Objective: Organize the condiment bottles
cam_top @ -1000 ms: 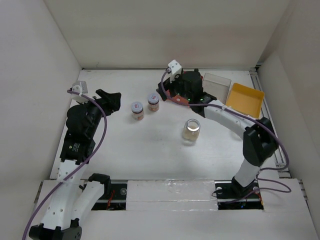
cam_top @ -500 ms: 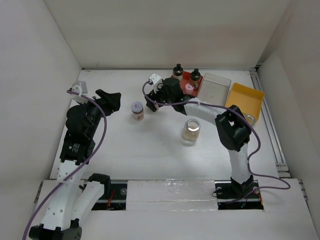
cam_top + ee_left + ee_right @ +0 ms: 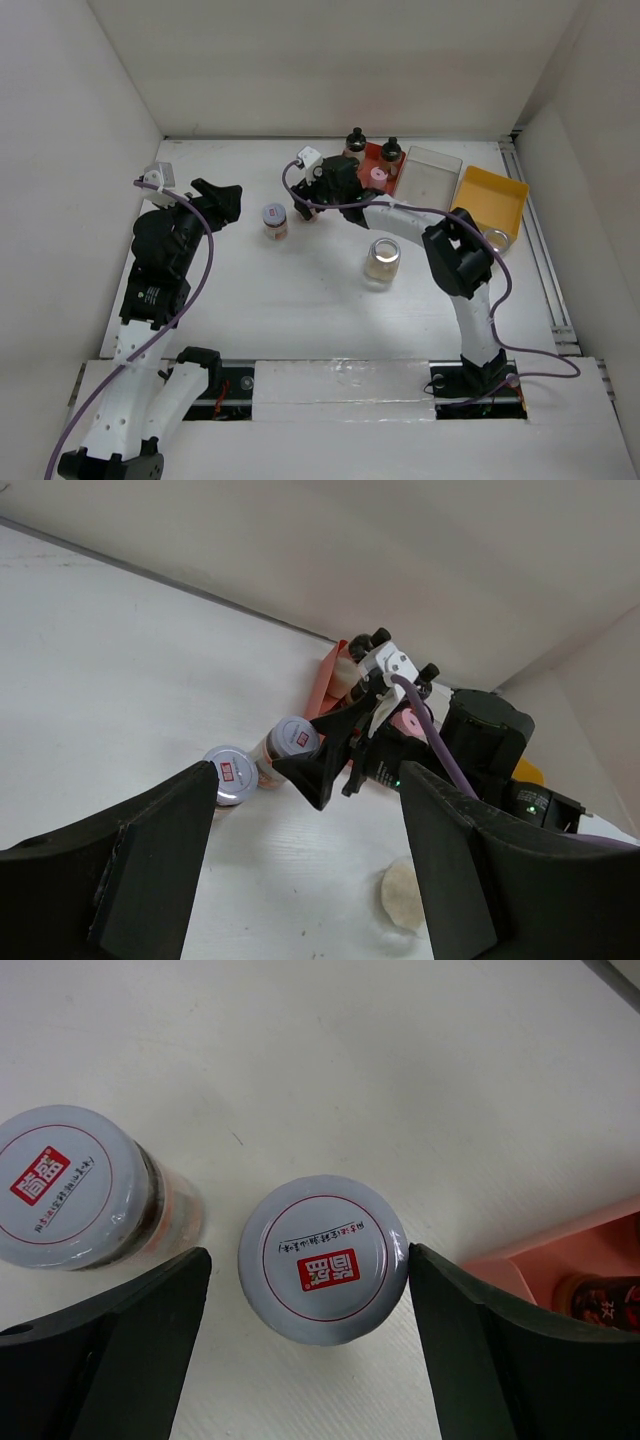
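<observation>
White tabletop [image 3: 300, 320] carries:
- Left lilac-lidded jar [image 3: 274, 220] and right lilac-lidded jar [image 3: 322, 1258], upright, just beside each other, not touching.
- Wide clear jar [image 3: 382, 260], alone near centre.
- Red tray [image 3: 372, 152], clear tray [image 3: 432, 172] and yellow tray [image 3: 490, 197], in a row at back right.
- Silver ring [image 3: 493, 238], just beside the yellow tray.

Both arms wear white shells low down and black housings toward the wrist; a lilac cable [image 3: 208, 255] runs along the left arm [image 3: 160, 270], another [image 3: 432, 738] along the right arm [image 3: 478, 330]; a small white camera block [image 3: 158, 177] caps each wrist; tool fingers [image 3: 110, 1360] are matte black wedges; tiny green lights [image 3: 527, 800] dot the right arm's housing.
</observation>
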Available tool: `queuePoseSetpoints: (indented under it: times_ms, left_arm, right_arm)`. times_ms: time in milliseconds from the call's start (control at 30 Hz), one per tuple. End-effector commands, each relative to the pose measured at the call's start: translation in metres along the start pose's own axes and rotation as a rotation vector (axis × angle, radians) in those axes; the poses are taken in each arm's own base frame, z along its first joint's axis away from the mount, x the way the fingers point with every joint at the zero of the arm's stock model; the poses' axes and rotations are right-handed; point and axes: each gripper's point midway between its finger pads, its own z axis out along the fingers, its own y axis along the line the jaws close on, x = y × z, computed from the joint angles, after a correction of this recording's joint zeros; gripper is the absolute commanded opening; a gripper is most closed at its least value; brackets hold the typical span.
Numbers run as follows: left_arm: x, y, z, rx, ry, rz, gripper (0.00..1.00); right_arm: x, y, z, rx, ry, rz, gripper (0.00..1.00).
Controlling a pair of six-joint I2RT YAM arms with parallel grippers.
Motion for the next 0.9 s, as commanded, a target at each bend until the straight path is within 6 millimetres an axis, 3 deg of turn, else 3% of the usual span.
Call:
queuePoseSetpoints:
  times_ms: [0, 100, 133, 233, 267, 367, 400, 467, 533, 600, 633, 667, 733, 767, 800, 867]
  left_arm:
    - [-0.007, -0.004, 0.001, 0.023, -0.034, 0.013, 0.69]
    - [-0.007, -0.004, 0.001, 0.023, -0.034, 0.013, 0.69]
    - [-0.007, -0.004, 0.001, 0.023, -0.034, 0.013, 0.69]
    - [-0.007, -0.004, 0.001, 0.023, -0.034, 0.013, 0.69]
    - [-0.007, -0.004, 0.001, 0.023, -0.034, 0.013, 0.69]
    - [-0.007, -0.004, 0.001, 0.023, -0.034, 0.013, 0.69]
    - [-0.007, -0.004, 0.001, 0.023, -0.034, 0.013, 0.69]
    - [-0.007, -0.004, 0.001, 0.023, -0.034, 0.013, 0.69]
    - [-0.007, -0.004, 0.001, 0.023, -0.034, 0.013, 0.69]
    - [-0.007, -0.004, 0.001, 0.023, -0.034, 0.013, 0.69]
    - [-0.007, -0.004, 0.001, 0.023, -0.034, 0.013, 0.69]
    - [-0.006, -0.006, 0.001, 0.031, -0.029, 0.014, 0.69]
    - [-0.006, -0.006, 0.001, 0.031, -0.029, 0.014, 0.69]
    - [-0.006, -0.006, 0.001, 0.031, -0.029, 0.014, 0.69]
    - [-0.006, -0.006, 0.001, 0.031, -0.029, 0.014, 0.69]
    - [-0.006, -0.007, 0.000, 0.038, -0.024, 0.014, 0.69]
  right_arm:
    - [-0.018, -0.008, 0.004, 0.021, -0.044, 0.011, 0.84]
    - [-0.016, -0.007, 0.008, 0.011, -0.042, 0.012, 0.81]
    - [-0.016, -0.007, 0.008, 0.011, -0.042, 0.012, 0.72]
    - [-0.016, -0.004, 0.008, -0.003, -0.044, 0.011, 0.59]
    - [-0.024, -0.004, 0.004, -0.001, -0.057, 0.018, 0.52]
    - [-0.040, -0.001, -0.010, -0.015, -0.115, 0.009, 0.50]
    - [-0.064, -0.002, -0.027, -0.009, -0.168, 0.001, 0.50]
    - [-0.093, -0.005, -0.049, -0.013, -0.245, -0.010, 0.48]
    - [-0.133, -0.010, -0.090, 0.010, -0.350, -0.026, 0.48]
    - [-0.150, -0.027, -0.121, 0.048, -0.402, -0.028, 0.48]
    - [-0.174, -0.035, -0.152, 0.075, -0.462, -0.036, 0.48]
    - [-0.178, -0.057, -0.168, 0.122, -0.481, -0.032, 0.48]
    - [-0.195, -0.082, -0.206, 0.185, -0.537, -0.028, 0.48]
    - [-0.191, -0.094, -0.215, 0.211, -0.538, -0.012, 0.48]
    - [-0.189, -0.122, -0.229, 0.273, -0.543, -0.005, 0.48]
    - [-0.180, -0.148, -0.245, 0.330, -0.539, 0.028, 0.48]
